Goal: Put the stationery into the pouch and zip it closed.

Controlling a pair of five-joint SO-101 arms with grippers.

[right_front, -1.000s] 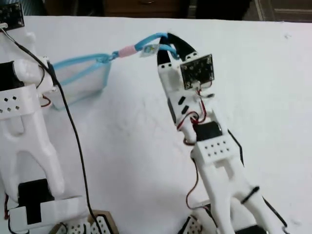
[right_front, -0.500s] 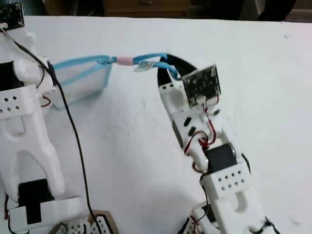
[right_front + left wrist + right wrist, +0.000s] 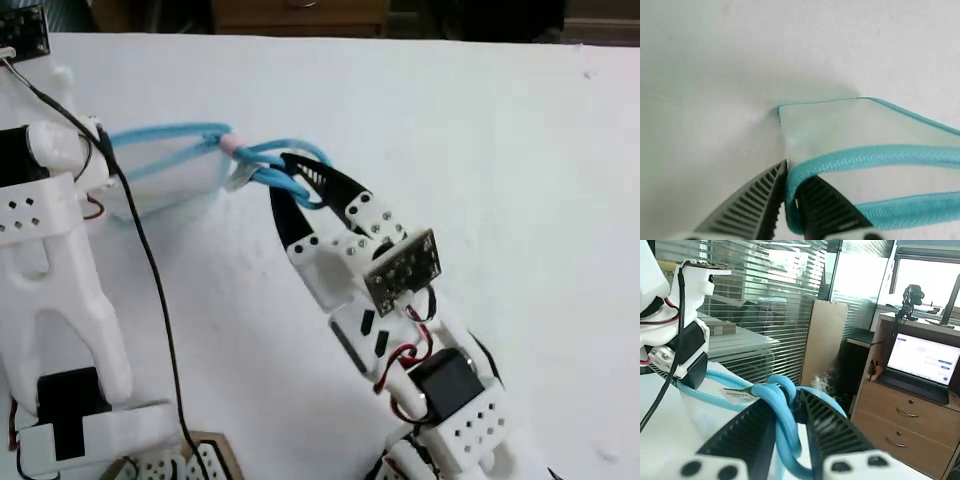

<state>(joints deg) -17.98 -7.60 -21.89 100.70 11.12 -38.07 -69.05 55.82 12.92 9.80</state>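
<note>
A table [image 3: 500,130] under a white, slightly wrinkled cloth carries a translucent pouch [image 3: 170,190] edged in light blue zip, which sits toward the far left and seems to rest on the cloth with its zip end raised.

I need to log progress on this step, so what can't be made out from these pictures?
- Contents of the pouch: in the high view the left arm covers one end, and the wall is hazy.
- Zip slider: in the high view it is too small to pick out among the blue strap loops in the right arm's jaws.
- Pouch's other end: in the left wrist view it is cut off by the edge.
</note>
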